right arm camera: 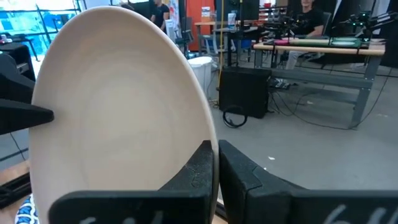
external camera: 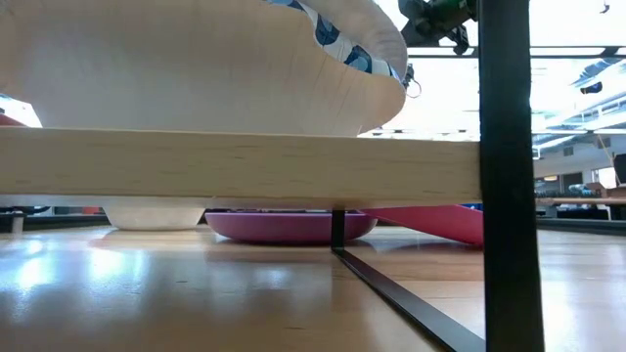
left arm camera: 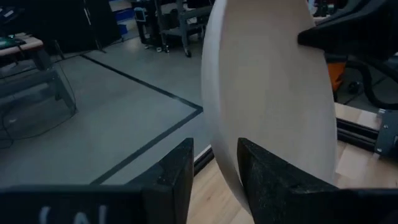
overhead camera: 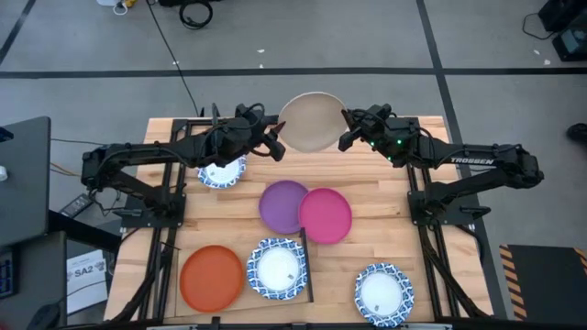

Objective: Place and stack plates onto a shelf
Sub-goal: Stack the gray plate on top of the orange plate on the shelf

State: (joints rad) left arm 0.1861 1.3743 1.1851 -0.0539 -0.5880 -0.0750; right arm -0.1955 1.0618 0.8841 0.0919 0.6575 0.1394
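Note:
A beige plate [overhead camera: 310, 121] stands on edge in the air over the table's far edge, between both grippers. My right gripper [overhead camera: 347, 128] [right arm camera: 216, 165] is on its right side, shut on its rim. My left gripper [overhead camera: 275, 139] [left arm camera: 214, 174] is open on its left side, with a finger either side of the rim. On the shelf [external camera: 245, 166], whose dark edge strip [overhead camera: 307, 275] shows from above, rest an orange plate [overhead camera: 212, 278] and a blue-rimmed plate [overhead camera: 276, 269] [external camera: 196, 59]. My right gripper pinches the beige plate's rim [right arm camera: 208, 134] on its right side between both fingers, coming level from the table's right. The plate is upright on edge and lifted clear of the table. My left gripper straddles the opposite rim [left arm camera: 227, 168]. A gap shows beside one finger [left arm camera: 180, 177]. Whether the other finger touches the plate, I cannot tell.
A purple plate [overhead camera: 284, 205] and a magenta plate [overhead camera: 325, 215] overlap at mid-table. One blue-rimmed plate [overhead camera: 223, 171] lies under my left arm, another [overhead camera: 384, 293] near the near right corner. The dark shelf post [external camera: 504, 176] stands close to the low camera.

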